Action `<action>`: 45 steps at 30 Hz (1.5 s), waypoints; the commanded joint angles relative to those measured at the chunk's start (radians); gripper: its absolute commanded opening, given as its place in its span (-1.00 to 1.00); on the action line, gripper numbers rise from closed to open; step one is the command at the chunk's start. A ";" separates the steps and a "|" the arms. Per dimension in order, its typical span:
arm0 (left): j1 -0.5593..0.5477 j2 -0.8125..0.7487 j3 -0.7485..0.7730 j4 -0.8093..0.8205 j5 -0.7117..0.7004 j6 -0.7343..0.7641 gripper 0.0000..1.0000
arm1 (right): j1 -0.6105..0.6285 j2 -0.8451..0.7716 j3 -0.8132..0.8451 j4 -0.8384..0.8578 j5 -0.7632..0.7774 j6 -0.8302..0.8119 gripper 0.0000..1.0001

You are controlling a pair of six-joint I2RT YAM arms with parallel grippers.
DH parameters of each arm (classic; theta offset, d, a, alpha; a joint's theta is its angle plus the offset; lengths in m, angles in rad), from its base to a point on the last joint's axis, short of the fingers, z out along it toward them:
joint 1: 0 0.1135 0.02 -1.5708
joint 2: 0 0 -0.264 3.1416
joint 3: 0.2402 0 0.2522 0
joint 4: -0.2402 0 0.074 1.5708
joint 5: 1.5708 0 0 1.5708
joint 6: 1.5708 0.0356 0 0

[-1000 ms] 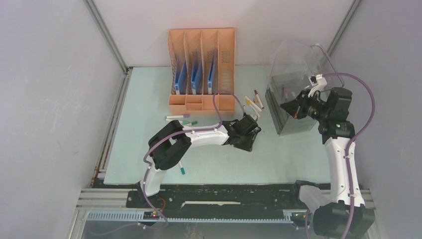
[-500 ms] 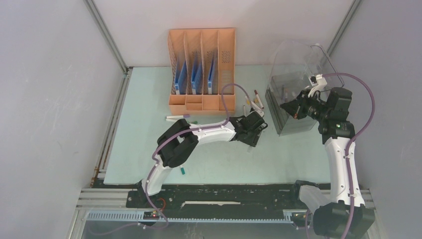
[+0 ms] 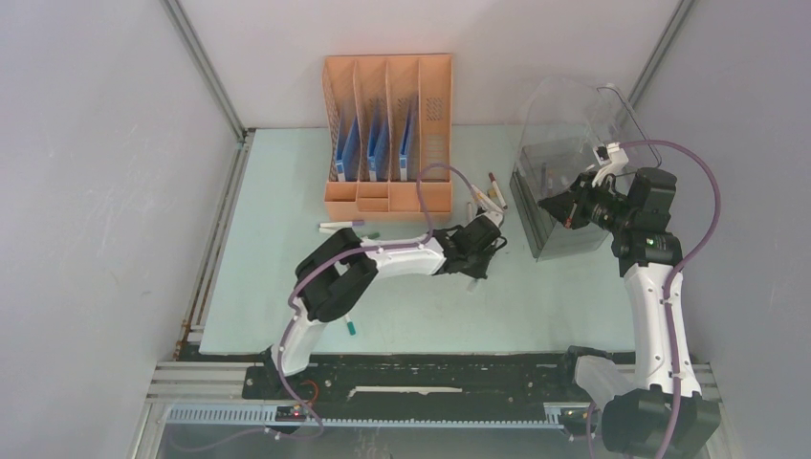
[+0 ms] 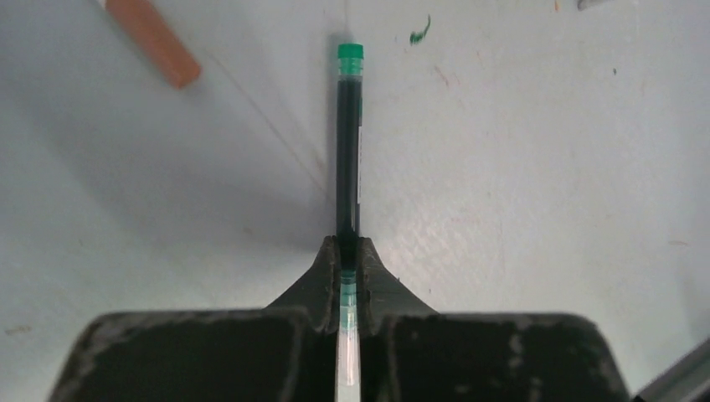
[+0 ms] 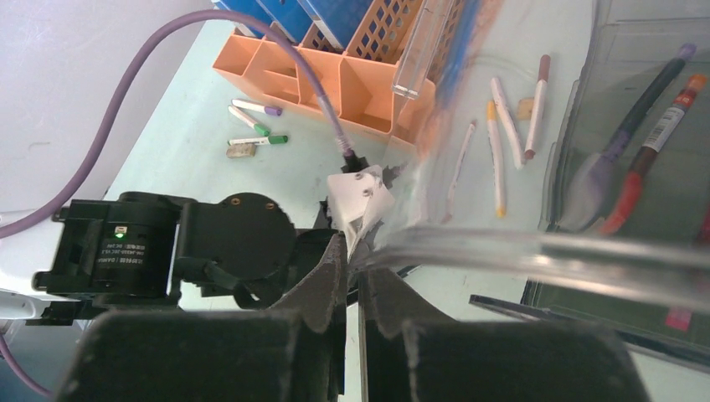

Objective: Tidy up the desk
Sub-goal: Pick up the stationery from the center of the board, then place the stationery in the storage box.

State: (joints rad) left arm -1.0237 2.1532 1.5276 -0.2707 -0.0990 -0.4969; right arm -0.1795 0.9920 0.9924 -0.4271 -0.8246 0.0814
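The left hand (image 4: 349,251) clenches a green-capped pen (image 4: 348,151) over the table (image 3: 277,191) — just in front of the right end of the orange rack (image 3: 387,124). The right hand (image 5: 353,260) grips the wall of the clear bin (image 3: 545,234), right of that rack — jaws pinched shut.

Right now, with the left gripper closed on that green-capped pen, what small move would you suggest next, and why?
Probably lift the left gripper straight up: its jaws pinch the green-capped pen, which lies low over the desk, while the right gripper grips the clear bin by its edge, seemingly ready for it.
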 commanded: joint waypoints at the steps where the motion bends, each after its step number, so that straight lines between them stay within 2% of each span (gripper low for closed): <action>1: 0.006 -0.108 -0.173 0.094 0.060 -0.082 -1.00 | 0.014 -0.020 0.049 0.036 -0.074 -0.018 -0.93; 6: 0.046 -0.262 -0.380 0.466 0.163 -0.221 -1.00 | 0.014 -0.019 0.050 0.035 -0.079 -0.018 -0.92; 11: 0.110 -0.302 -0.497 0.782 0.277 -0.380 -1.00 | 0.015 -0.017 0.050 0.035 -0.084 -0.016 -0.93; 15: 0.148 -0.269 -0.491 0.972 0.336 -0.484 -1.00 | 0.017 -0.020 0.050 0.036 -0.088 -0.016 -0.93; 18: 0.170 -0.203 -0.418 1.094 0.385 -0.577 -1.00 | 0.017 -0.020 0.050 0.036 -0.088 -0.015 -0.93; 25: 0.193 -0.017 -0.163 1.205 0.461 -0.774 -1.00 | 0.018 -0.020 0.050 0.037 -0.088 -0.015 -0.93; 32: 0.198 0.168 0.086 1.239 0.480 -0.917 -0.97 | 0.018 -0.023 0.049 0.036 -0.087 -0.014 -0.93; 38: 0.198 0.258 0.223 1.196 0.460 -0.972 -0.92 | 0.018 -0.023 0.049 0.036 -0.087 -0.015 -0.93; 45: 0.197 0.316 0.327 1.084 0.409 -0.997 -0.73 | 0.020 -0.023 0.050 0.036 -0.086 -0.015 -0.93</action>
State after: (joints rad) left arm -0.8314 2.4451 1.7691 0.8627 0.3412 -1.4654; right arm -0.1795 0.9920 0.9924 -0.4278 -0.8257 0.0811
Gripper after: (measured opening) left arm 0.125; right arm 0.084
